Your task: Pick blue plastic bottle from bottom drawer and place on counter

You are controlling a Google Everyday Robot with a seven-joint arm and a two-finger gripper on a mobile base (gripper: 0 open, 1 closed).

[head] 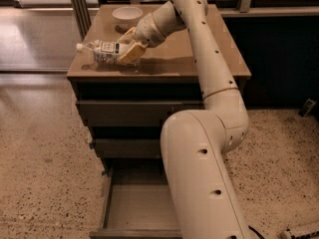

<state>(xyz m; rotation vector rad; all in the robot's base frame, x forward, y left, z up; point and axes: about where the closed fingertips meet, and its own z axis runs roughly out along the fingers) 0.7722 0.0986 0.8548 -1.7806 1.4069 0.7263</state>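
Sideways near front-left edge of counter (199, 59), blue plastic bottle (104, 52) tight in pincer (128, 54)

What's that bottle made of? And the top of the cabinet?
The bottle, held in the gripper over the counter, looks like clear plastic: see-through, with a white cap. The counter is tan and glossy, maybe laminate or polished wood.

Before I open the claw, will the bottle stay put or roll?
Probably apt to roll: the bottle lies on its side in the claw, near the front edge of the glossy counter. It looks like small clear plastic, so likely light and easily nudged.
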